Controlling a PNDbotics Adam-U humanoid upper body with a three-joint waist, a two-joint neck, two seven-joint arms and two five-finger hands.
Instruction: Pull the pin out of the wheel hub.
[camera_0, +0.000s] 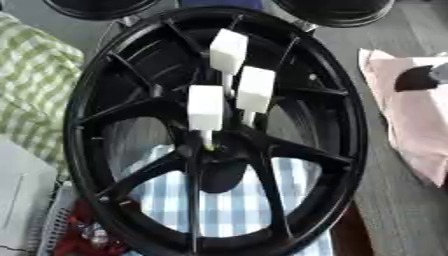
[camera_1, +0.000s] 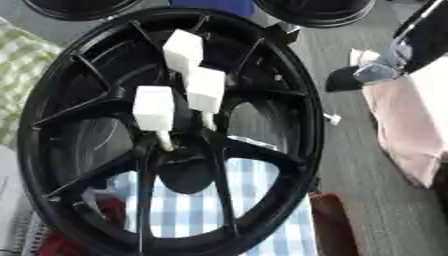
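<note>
Three white pins stand out of the black wheel hub (camera_0: 219, 150), each a white block on a thin pale stem, and they rise toward the camera so their heads sit closest to it. Nearest is the front pin (camera_0: 206, 108), its stem running straight down into the hub centre where the spokes meet, long axis near vertical in the view. Just beside it to the right is the middle pin (camera_0: 256, 90), and above that the far pin (camera_0: 228, 52), both leaning slightly so their blocks tip up while the stems converge on the hub. Around them the wheel (camera_1: 52, 90) fills most of the view, its dark spokes fanning out to the rim. Through the lower gaps shows a blue checked cloth (camera_0: 232, 205); a green checked cloth (camera_0: 31, 75) lies at the left. On the grey bench (camera_1: 359, 200) to the right rests a pink cloth (camera_1: 402, 125). Well apart from the pins, at the upper right, the right hand (camera_1: 385, 67) shows only partly, black arm slanting in from the corner; whether its fingers are apart or together cannot be told.
</note>
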